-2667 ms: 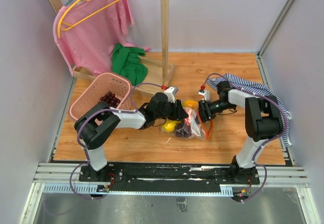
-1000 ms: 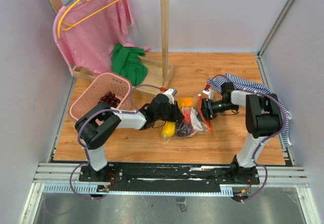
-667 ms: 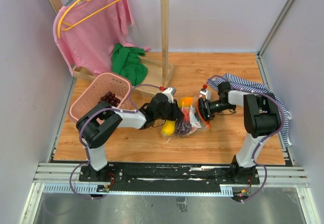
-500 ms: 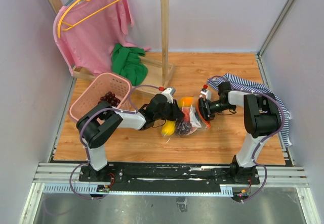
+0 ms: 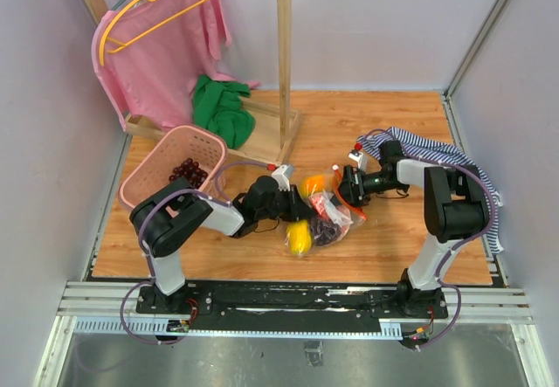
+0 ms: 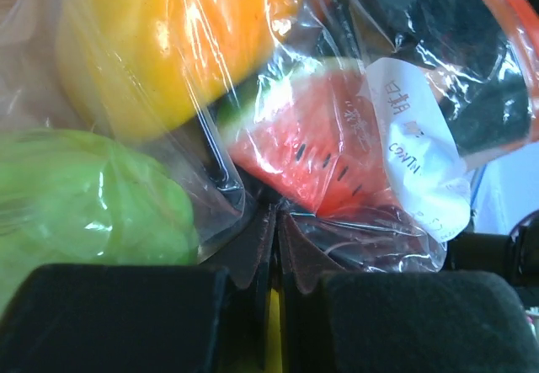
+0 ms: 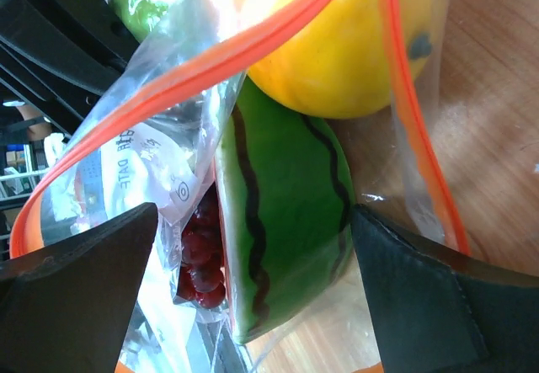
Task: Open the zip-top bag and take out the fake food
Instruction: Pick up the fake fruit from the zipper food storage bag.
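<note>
The zip-top bag (image 5: 333,215) lies crumpled on the wooden table between both arms, its red-orange zip strip (image 7: 253,46) parted. Fake food shows inside it: a watermelon slice (image 7: 286,221), dark grapes (image 7: 195,255), a yellow fruit (image 7: 354,45) and a green ball (image 6: 76,196). Another yellow fruit (image 5: 300,238) sits at the bag's near-left end, and the first one (image 5: 313,182) at its far side. My left gripper (image 5: 295,205) is shut, pinching the bag's film below the white label (image 6: 413,137). My right gripper (image 7: 253,306) stands wide open at the bag's mouth, with the watermelon slice between its fingers.
A pink basket (image 5: 173,167) holding dark grapes stands at the left. Behind it are a wooden clothes rack (image 5: 284,64), a pink shirt (image 5: 162,46) and a green cloth (image 5: 223,109). A striped cloth (image 5: 441,155) lies at the right edge, by the right arm.
My right gripper has opened wide and let go of the bag's edge. The left gripper has drawn the bag a little left and nearer, and the yellow fruit has shifted toward the near edge.
</note>
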Controlling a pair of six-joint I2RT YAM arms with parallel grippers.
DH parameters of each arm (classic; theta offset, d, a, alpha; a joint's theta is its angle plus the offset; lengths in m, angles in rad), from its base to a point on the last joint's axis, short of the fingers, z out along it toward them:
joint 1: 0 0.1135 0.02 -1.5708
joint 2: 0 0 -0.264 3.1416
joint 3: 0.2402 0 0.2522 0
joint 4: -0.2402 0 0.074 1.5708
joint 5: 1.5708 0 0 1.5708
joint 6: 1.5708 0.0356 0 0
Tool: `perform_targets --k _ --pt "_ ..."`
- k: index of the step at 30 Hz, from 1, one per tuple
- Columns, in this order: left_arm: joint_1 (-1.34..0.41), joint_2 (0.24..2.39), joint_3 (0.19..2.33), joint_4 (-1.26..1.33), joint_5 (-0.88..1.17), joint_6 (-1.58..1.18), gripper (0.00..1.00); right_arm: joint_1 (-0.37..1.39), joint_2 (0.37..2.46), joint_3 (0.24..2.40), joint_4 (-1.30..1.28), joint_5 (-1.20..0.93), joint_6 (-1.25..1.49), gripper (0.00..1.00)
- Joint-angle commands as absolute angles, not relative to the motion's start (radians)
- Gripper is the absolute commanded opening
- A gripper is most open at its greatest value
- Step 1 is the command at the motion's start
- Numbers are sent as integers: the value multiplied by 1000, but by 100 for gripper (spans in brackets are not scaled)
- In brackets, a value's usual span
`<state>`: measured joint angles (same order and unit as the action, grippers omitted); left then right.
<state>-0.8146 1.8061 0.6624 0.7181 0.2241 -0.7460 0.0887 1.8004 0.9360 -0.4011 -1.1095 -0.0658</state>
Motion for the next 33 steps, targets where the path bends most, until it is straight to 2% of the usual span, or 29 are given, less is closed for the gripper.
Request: perform_targets --k 1,9,11,13,15,19,23,26,33 --pt "-813 1872 577 686 283 -783 10 105 1807 907 -353 -1153 -45 99" --pt "-813 1949 589 750 307 -806 10 197 1810 925 -390 -1115 -89 98" --pt "-813 1949 602 746 311 -803 11 199 1825 933 -407 -1130 -93 89" --pt "-813 1945 624 730 315 -793 11 200 1851 944 -423 -1161 -94 68" --pt "-813 1939 648 707 317 -785 12 200 1875 963 -455 -1211 -115 59" --pt "-812 1922 684 668 316 -766 13 190 1877 997 -512 -1281 -168 51" --pt "-806 1889 709 639 315 -752 13 161 1816 1002 -523 -1289 -210 34" --pt "-793 1866 732 589 301 -729 14 144 1759 996 -512 -1274 -225 27" --pt "-748 1789 725 491 277 -668 19 138 1603 957 -455 -1054 -284 15"
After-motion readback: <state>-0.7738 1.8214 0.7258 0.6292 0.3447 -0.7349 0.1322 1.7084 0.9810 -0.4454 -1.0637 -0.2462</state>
